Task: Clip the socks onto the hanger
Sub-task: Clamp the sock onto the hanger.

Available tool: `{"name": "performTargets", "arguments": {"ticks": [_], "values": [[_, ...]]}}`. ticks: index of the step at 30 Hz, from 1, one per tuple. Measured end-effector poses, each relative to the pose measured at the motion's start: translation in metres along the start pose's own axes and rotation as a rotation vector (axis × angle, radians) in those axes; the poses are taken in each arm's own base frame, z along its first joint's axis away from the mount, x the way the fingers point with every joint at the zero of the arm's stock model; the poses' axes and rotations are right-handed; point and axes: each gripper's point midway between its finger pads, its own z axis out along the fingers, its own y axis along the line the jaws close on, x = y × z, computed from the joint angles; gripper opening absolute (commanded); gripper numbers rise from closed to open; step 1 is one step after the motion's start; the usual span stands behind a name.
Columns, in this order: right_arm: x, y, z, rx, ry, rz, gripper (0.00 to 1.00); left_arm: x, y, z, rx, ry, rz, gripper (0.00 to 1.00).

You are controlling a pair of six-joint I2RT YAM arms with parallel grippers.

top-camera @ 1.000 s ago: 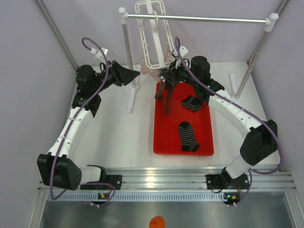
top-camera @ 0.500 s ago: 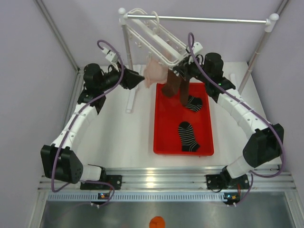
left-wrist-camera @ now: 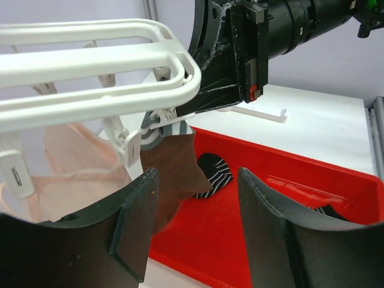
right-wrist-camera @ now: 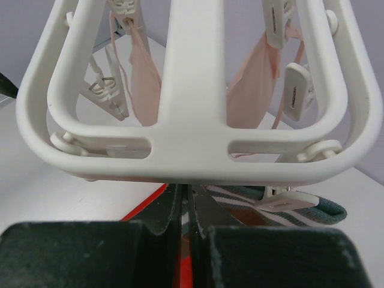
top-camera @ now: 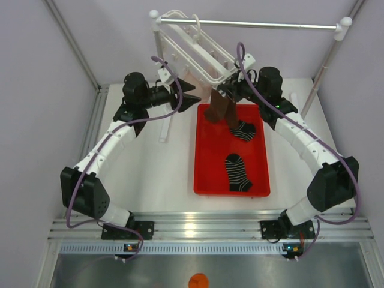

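The white hanger [top-camera: 198, 51] hangs tilted from the crossbar, its near end at my right gripper [top-camera: 227, 91]. That gripper is shut on the striped cuff of two dark brown socks [top-camera: 219, 111], which dangle over the red tray [top-camera: 207, 174]. In the right wrist view the shut gripper [right-wrist-camera: 191, 198] sits just under the hanger's end [right-wrist-camera: 186, 120], with a peg on the cuff [right-wrist-camera: 300, 210]. My left gripper [top-camera: 195, 98] is open and empty, just left of the socks. In its view the jaws [left-wrist-camera: 197, 180] frame a brown sock [left-wrist-camera: 171, 174] under the hanger [left-wrist-camera: 108, 72]. Two black striped socks [top-camera: 243, 130] [top-camera: 237, 171] lie in the tray.
Pale pink fabric [top-camera: 191, 84] hangs from the hanger's pegs beside my left gripper, and shows in both wrist views [left-wrist-camera: 72, 162] [right-wrist-camera: 147, 78]. The stand's metal crossbar [top-camera: 252, 24] and white posts [top-camera: 159, 66] [top-camera: 327, 60] rise at the back. The tray's rim [left-wrist-camera: 270, 168] lies below my left jaws.
The hanger has swung from upright to tilted toward my right gripper, which lifted the brown socks to its end. My left arm has moved right, up to the socks.
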Motion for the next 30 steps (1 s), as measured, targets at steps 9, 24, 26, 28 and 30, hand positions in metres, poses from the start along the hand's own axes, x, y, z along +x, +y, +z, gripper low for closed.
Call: {"name": "performTargets", "arguments": {"ticks": [9, 24, 26, 28, 30], "values": [[0.000, 0.006, 0.000, -0.036, -0.001, 0.000, 0.00, 0.011, 0.015, 0.011, -0.013, 0.008, 0.087, 0.58], [0.001, 0.010, -0.001, -0.064, 0.001, 0.001, 0.00, 0.012, 0.035, 0.013, -0.079, 0.013, 0.165, 0.56], [0.003, 0.009, -0.002, -0.064, 0.008, 0.004, 0.00, 0.009, 0.036, 0.015, -0.081, 0.010, 0.169, 0.55], [0.005, 0.007, -0.003, -0.059, 0.018, 0.009, 0.00, 0.008, 0.038, 0.016, -0.083, 0.007, 0.170, 0.55], [0.007, 0.002, -0.004, -0.048, 0.024, 0.014, 0.00, 0.006, 0.038, 0.016, -0.083, 0.005, 0.170, 0.55]]}}
